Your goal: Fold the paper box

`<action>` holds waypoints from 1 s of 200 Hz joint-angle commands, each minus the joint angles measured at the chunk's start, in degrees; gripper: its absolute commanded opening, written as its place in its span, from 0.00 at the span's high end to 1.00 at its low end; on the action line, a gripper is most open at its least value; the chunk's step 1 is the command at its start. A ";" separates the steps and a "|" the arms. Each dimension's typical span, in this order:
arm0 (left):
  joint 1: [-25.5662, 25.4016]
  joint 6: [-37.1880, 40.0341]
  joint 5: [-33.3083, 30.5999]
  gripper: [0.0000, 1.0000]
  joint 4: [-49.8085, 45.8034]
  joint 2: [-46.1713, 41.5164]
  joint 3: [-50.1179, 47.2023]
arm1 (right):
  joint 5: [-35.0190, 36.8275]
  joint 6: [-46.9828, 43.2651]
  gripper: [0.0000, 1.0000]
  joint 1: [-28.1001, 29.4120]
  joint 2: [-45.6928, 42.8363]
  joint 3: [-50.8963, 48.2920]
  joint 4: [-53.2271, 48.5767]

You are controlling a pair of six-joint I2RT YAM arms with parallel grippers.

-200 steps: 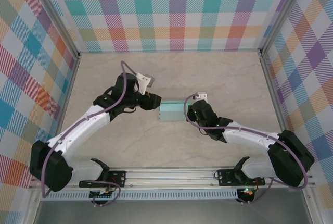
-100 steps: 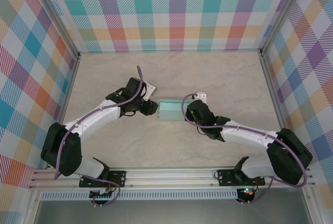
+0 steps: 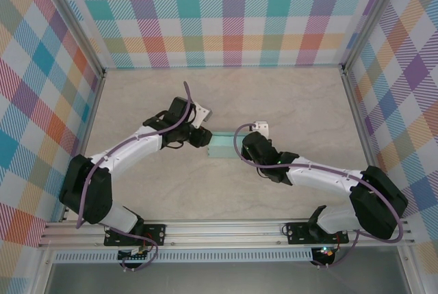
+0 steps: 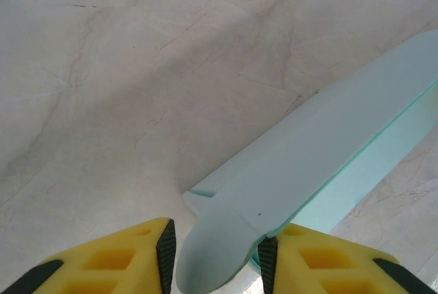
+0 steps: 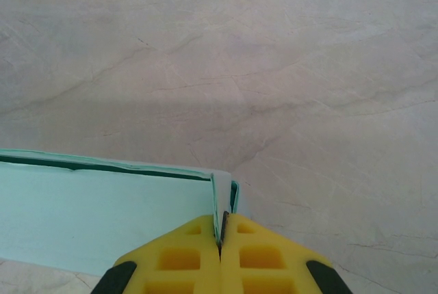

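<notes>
Right jaws: the right gripper (image 5: 221,236) was closed tight, its yellow fingers (image 5: 178,256) meeting on a thin upright wall at the corner of the paper box (image 5: 89,212).
Left jaws: the left gripper (image 4: 215,260) stood partly apart, its yellow fingers (image 4: 109,263) on either side of a rounded flap at the end of the paper box (image 4: 321,150); whether the pads pressed the flap could not be told.
Box, left wrist view: a long pale aqua panel ran up and to the right from the flap, with a deeper aqua strip along its lower edge.
Box, right wrist view: a pale aqua face stretched left from the pinched corner, a dark line along its top rim.
Box, top view: the paper box (image 3: 222,145) lay near the middle of the table (image 3: 274,96), between the two grippers.
Grippers, top view: the left gripper (image 3: 202,138) was at the box's left end and the right gripper (image 3: 241,145) at its right end.
Arms: both reached inward from the rail (image 3: 226,229) at the near edge.
Surface: beige and marbled, seen under both wrists (image 4: 102,68) (image 5: 274,55).
Surround: plaid walls (image 3: 226,14) enclosed the table on three sides.
</notes>
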 commanded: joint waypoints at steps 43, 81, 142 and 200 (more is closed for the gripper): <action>-0.95 0.97 1.68 0.79 -3.70 1.15 3.27 | -0.91 1.58 1.00 1.10 1.97 0.09 -8.55; -2.13 -0.81 -0.82 0.85 -5.35 1.68 4.83 | -0.48 1.84 1.00 1.83 3.15 1.28 -9.16; -3.15 -9.14 1.47 0.93 -3.98 2.71 5.08 | 0.78 2.44 1.00 3.10 5.79 4.39 -11.59; -3.69 -15.67 2.82 0.93 -1.22 3.15 3.77 | 0.84 2.47 1.00 3.46 7.33 6.04 -12.70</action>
